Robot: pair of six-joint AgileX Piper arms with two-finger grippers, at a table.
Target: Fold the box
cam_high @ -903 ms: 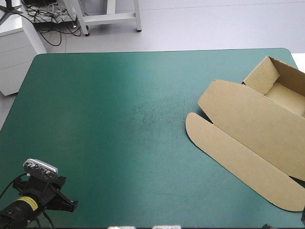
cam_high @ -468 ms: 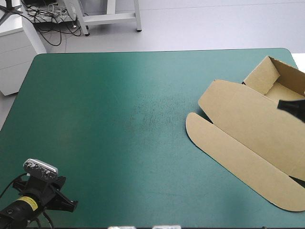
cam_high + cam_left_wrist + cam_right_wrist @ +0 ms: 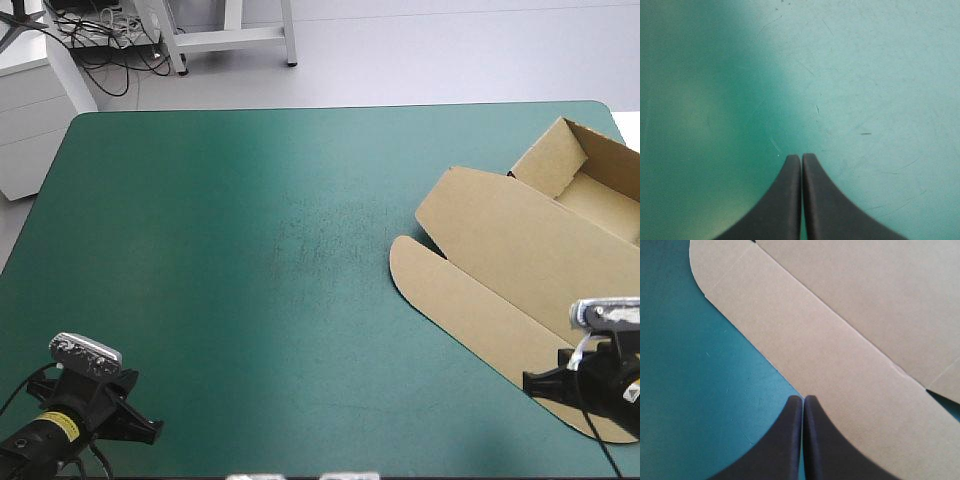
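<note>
The brown box (image 3: 520, 260) lies on the counter's (image 3: 250, 250) right side, its tray walls raised at the far end and its lid flat. The right pincer (image 3: 803, 399), clenched empty, hangs at the lid's near edge. The left pincer (image 3: 801, 158), also clenched, is near-left.

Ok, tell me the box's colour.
The box is plain brown, unprinted; clearest in the right wrist view.
</note>
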